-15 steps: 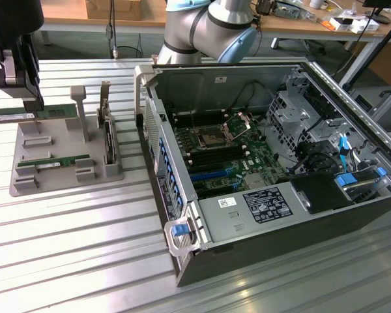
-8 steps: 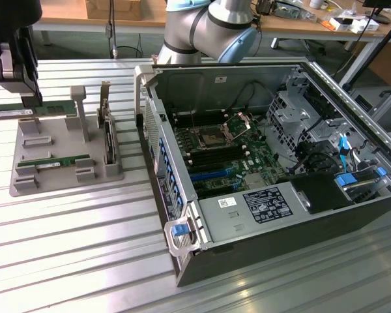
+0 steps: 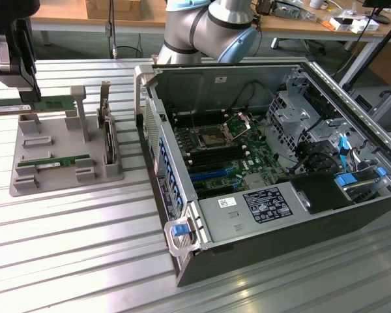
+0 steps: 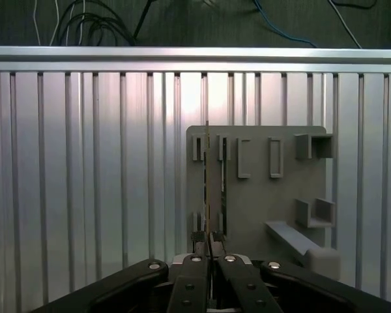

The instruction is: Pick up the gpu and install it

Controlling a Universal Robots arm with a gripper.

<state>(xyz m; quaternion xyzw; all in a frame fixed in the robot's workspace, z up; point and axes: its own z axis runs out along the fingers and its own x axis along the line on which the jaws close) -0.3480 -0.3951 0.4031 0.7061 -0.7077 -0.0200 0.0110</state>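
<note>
The gripper (image 3: 26,96) has its fingers clamped on a memory stick (image 3: 51,103), which is held edge-on with its long axis level, above the grey holder (image 3: 26,186). The open computer case (image 3: 260,251) stands well apart, toward the exterior view's right. A second stick (image 3: 62,161) lies in the holder.

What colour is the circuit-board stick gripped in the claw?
Green, with a white label. The stick shows best in the exterior view.
</note>
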